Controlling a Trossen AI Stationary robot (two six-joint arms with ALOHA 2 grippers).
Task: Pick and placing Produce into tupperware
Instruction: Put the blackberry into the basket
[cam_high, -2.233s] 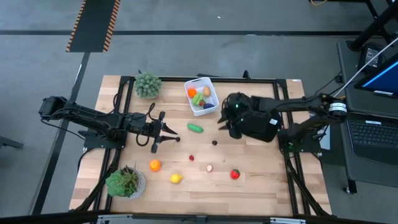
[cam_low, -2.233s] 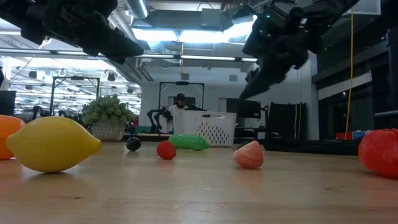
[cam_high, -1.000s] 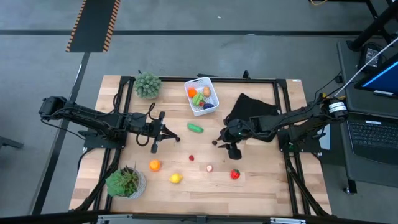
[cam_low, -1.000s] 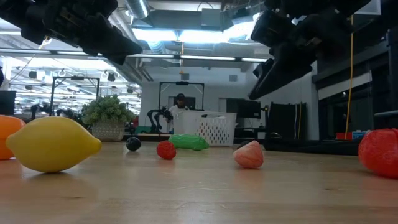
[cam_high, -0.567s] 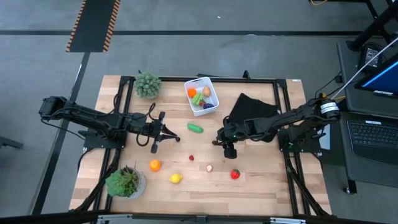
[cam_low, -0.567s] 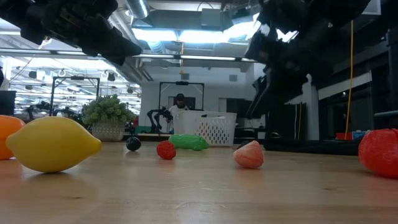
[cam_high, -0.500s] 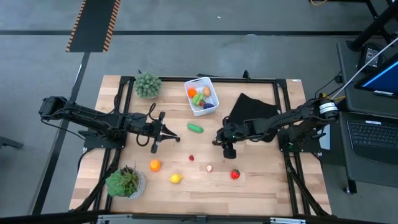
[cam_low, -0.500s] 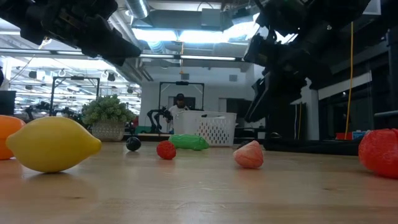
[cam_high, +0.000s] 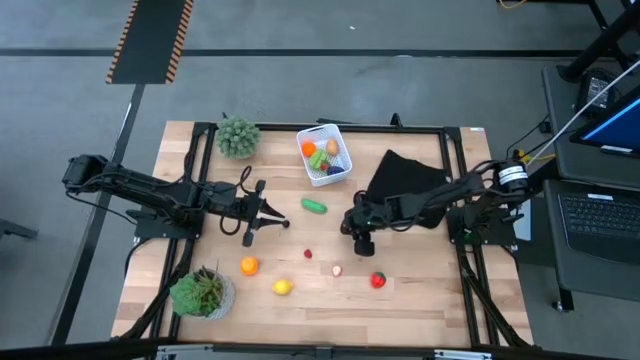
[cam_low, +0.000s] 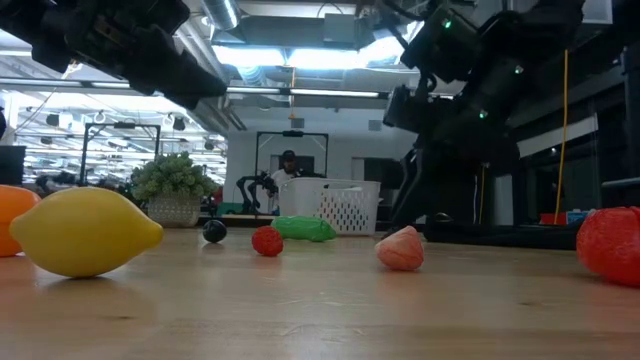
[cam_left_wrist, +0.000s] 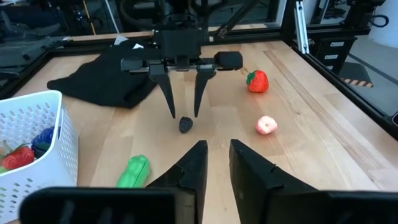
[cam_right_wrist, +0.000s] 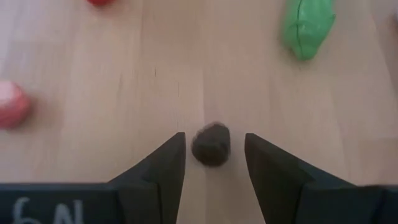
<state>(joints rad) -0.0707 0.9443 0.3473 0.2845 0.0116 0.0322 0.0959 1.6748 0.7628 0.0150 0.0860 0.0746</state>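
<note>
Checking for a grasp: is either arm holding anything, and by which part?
Nothing held. The right gripper straddles the dark berry, fingers open; the left gripper is empty.

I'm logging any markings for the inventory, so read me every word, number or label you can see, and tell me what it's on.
"6N": pale handwriting on the right gripper body, in its wrist view; it may be seen upside down.
No other readable text: the tub, produce and table carry none, and the monitor is too small to read.

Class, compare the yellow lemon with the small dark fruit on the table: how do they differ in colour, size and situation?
The lemon is bright yellow; the dark fruit is nearly black. The lemon is clearly bigger than the dark fruit. The dark fruit sits between the open fingers of the right gripper; the lemon lies far from both grippers. Both rest on the table, outside the tub.
</note>
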